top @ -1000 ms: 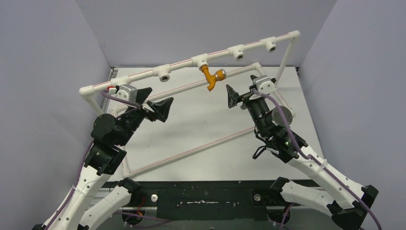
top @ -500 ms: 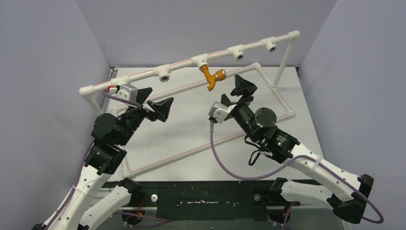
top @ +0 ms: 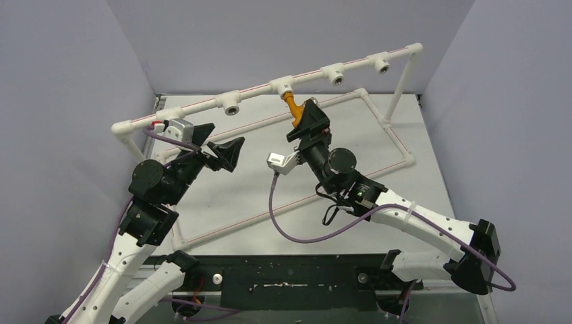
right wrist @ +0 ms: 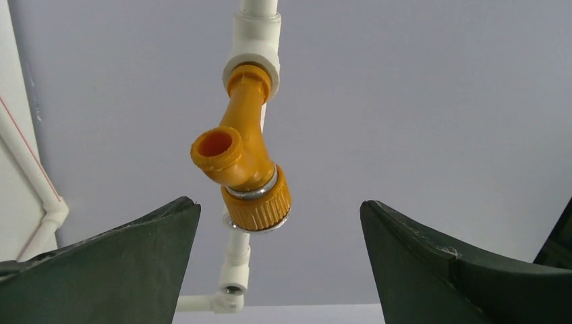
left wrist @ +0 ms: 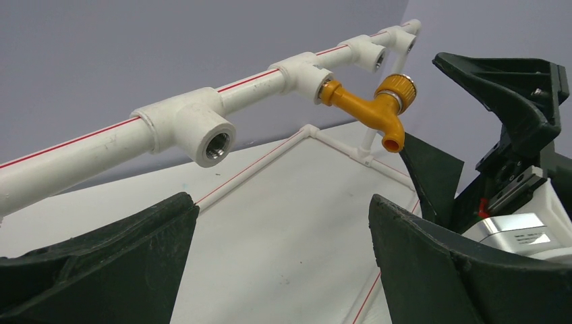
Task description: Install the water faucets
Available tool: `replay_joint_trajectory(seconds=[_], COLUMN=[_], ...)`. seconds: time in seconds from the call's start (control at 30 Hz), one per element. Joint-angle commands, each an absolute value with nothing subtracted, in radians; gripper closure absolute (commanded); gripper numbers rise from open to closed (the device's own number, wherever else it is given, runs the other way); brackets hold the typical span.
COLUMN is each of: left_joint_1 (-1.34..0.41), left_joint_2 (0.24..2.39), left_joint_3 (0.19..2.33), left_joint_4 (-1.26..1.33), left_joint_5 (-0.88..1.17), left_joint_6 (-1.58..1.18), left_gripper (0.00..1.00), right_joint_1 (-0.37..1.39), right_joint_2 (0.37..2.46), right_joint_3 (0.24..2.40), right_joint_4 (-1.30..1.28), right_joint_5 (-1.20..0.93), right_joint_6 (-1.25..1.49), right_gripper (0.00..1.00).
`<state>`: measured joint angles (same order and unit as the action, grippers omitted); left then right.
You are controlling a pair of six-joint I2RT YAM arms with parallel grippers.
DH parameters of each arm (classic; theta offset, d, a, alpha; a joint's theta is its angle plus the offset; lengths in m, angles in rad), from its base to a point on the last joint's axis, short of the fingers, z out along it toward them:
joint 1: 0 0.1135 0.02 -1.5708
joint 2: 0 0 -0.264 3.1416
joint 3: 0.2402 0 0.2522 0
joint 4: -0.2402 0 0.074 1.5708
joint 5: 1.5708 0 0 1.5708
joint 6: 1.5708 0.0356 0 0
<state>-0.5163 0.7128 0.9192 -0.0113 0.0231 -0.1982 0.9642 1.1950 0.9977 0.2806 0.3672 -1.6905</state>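
Note:
An orange-brass water faucet (top: pixel 293 106) hangs screwed into a white tee socket (top: pixel 282 86) on the raised pipe rail. Its spout (left wrist: pixel 391 138) points down and its knurled round end (right wrist: pixel 258 200) faces my right gripper. My right gripper (top: pixel 307 116) is open just in front of the faucet. In the right wrist view the open gripper (right wrist: pixel 280 209) has the knob between and slightly beyond its fingertips, touching neither. My left gripper (top: pixel 217 146) is open and empty to the left. In the left wrist view that gripper (left wrist: pixel 283 202) sits below an empty tee socket (left wrist: pixel 214 138).
The white pipe frame (top: pixel 398 94) has a raised rail with empty tee sockets (top: pixel 231 106), (top: pixel 334 73), (top: pixel 382 65) and low pipes (top: pixel 270 209) around the tabletop. Grey walls close in left, right and behind. The right arm's purple cable (top: pixel 283 226) loops over the table.
My right arm has swung left from the right side of the frame and rolled its wrist, bringing its open gripper up to the faucet. The left arm has not moved.

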Motion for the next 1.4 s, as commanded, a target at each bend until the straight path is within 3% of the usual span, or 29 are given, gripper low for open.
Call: replay_joint_trajectory(seconds=[0.0, 0.2, 0.27, 0.37, 0.57, 0.9, 1.37], left_joint_1=[-0.52, -0.521, -0.522, -0.522, -0.521, -0.521, -0.521], left_joint_2=[0.705, 0.702, 0.7, 0.701, 0.7, 0.703, 0.702], left_joint_3=[0.956, 0.957, 0.957, 0.956, 0.956, 0.956, 0.955], left_joint_4=[0.02, 0.02, 0.02, 0.02, 0.02, 0.02, 0.021], left_joint_5=[0.031, 0.029, 0.029, 0.028, 0.028, 0.029, 0.029], left_joint_6=[-0.192, -0.192, -0.192, -0.192, -0.192, -0.193, -0.193], left_gripper=[0.03, 0.03, 0.03, 0.03, 0.03, 0.03, 0.03], right_joint_1=[0.974, 0.965, 0.959, 0.953, 0.941, 0.948, 0.854], right_joint_2=[1.242, 1.301, 1.313, 1.332, 1.351, 1.307, 1.239], right_joint_3=[1.008, 1.035, 1.041, 1.051, 1.074, 1.076, 1.02], right_joint_4=[0.454, 0.474, 0.477, 0.475, 0.513, 0.584, 0.684], right_joint_5=[0.418, 0.44, 0.442, 0.453, 0.47, 0.396, 0.444], right_joint_6=[-1.826, -1.823, -1.812, -1.78, -1.637, -0.94, 0.283], right_gripper=[0.08, 0.17, 0.24, 0.44, 1.0, 1.0, 1.0])
